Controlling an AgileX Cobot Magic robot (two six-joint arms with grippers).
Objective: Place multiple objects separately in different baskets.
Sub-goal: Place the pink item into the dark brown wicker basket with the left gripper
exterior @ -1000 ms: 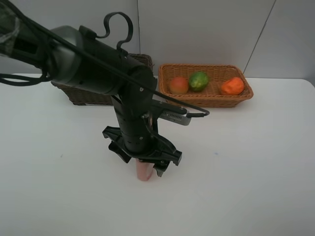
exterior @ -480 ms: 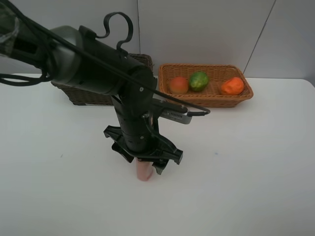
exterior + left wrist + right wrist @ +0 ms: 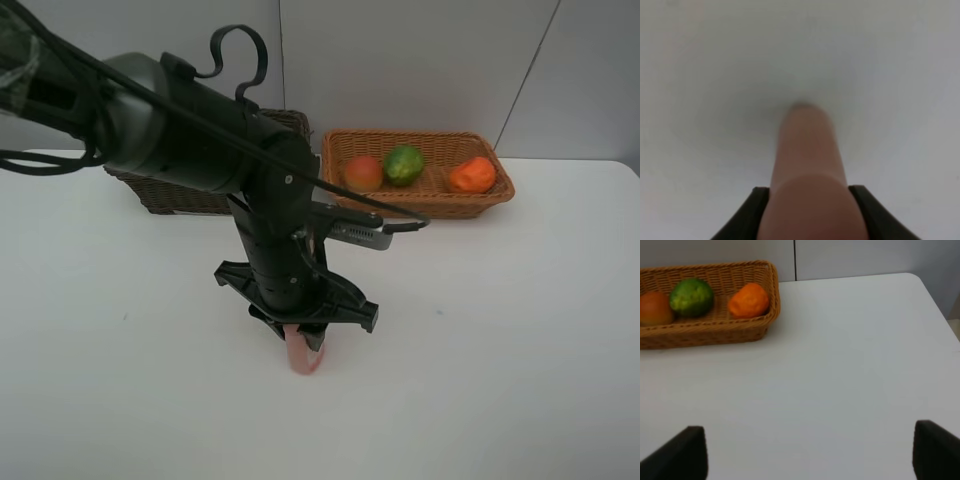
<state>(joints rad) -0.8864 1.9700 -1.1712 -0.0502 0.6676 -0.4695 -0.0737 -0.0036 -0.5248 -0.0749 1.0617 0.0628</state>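
Observation:
A pink bottle stands on the white table, and my left gripper reaches down over it from above. In the left wrist view both dark fingers press against the sides of the pink bottle, so the gripper is shut on it. The light tan basket holds a peach, a green fruit and an orange. The dark brown basket sits behind the left arm, mostly hidden. My right gripper is open and empty over bare table.
The light basket with the peach, green fruit and orange lies ahead of the right gripper. The table's rounded far corner is near. The bulky left arm covers the table's middle left.
The left jaws have closed in on the pink bottle. The gripper has shifted slightly toward the front right, and the bottle now leans a little.

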